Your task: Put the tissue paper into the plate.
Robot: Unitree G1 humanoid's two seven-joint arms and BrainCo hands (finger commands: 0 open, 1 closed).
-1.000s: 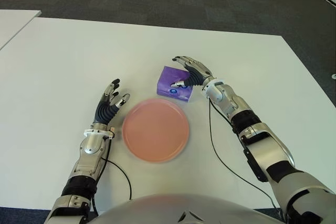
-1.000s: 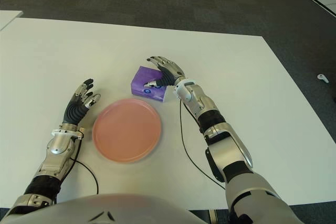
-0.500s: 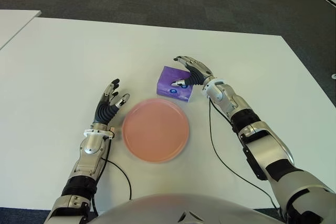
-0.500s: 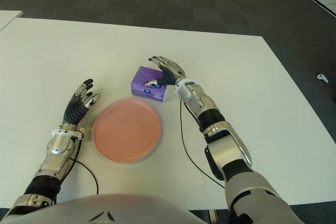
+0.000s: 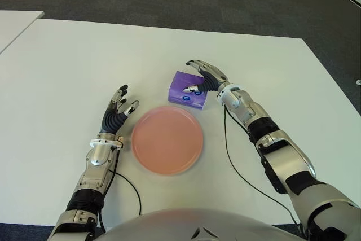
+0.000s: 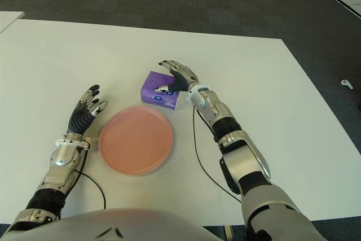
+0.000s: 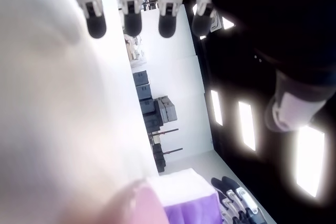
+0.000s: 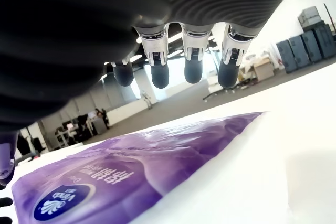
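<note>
A purple tissue pack (image 5: pixel 186 91) lies flat on the white table (image 5: pixel 67 60), just beyond the far right rim of a round pink plate (image 5: pixel 167 139). My right hand (image 5: pixel 196 77) hovers over the pack's right end, open, its fingers arched above it and its thumb near the top face. In the right wrist view the fingertips (image 8: pixel 193 72) stand clear above the pack (image 8: pixel 121 171) with a gap between. My left hand (image 5: pixel 125 101) shows open beside the plate's left rim, fingers pointing away from me.
The table's far edge (image 5: pixel 169 26) borders dark carpet. A second white table corner (image 5: pixel 17 23) shows at the far left. A black cable (image 5: pixel 234 165) runs along my right forearm over the tabletop.
</note>
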